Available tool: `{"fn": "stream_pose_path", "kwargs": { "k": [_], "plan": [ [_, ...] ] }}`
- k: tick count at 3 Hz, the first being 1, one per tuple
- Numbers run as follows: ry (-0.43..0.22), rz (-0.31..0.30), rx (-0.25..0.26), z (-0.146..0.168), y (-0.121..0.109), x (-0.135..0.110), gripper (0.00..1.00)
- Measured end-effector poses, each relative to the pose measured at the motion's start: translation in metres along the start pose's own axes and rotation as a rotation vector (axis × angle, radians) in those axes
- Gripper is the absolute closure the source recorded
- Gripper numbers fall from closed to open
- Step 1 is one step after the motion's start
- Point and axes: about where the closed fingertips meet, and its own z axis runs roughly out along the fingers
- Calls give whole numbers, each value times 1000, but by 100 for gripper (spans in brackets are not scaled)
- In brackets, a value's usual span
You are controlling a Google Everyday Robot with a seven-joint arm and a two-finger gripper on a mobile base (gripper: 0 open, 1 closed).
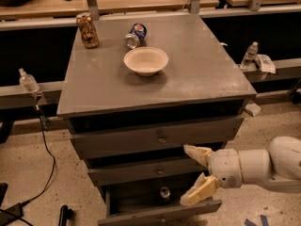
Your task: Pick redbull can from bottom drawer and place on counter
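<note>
The bottom drawer of the grey cabinet is pulled open. Inside it stands the redbull can; only its silver top and dark upper body show. My gripper comes in from the right on a white arm, open, with cream fingers spread one above the other. It hovers just right of the can and a little above the drawer front, apart from the can. The counter is the grey top of the cabinet.
On the counter stand a gold-brown can at the back left, a short blue can on its side, and a white bowl. Two shallower drawers sit above. A cable trails on the floor at left.
</note>
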Motion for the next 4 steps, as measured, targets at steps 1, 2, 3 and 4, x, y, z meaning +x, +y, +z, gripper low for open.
{"fn": "stream_pose_path", "kwargs": {
  "k": [1,2,3,4],
  "plan": [
    [-66,93,-112,23,-11,58,0],
    [-113,159,-209,53,-20,110,0],
    [-144,216,-275,74,-22,158,0],
    [-129,302,-322,91,-18,205,0]
  ]
}}
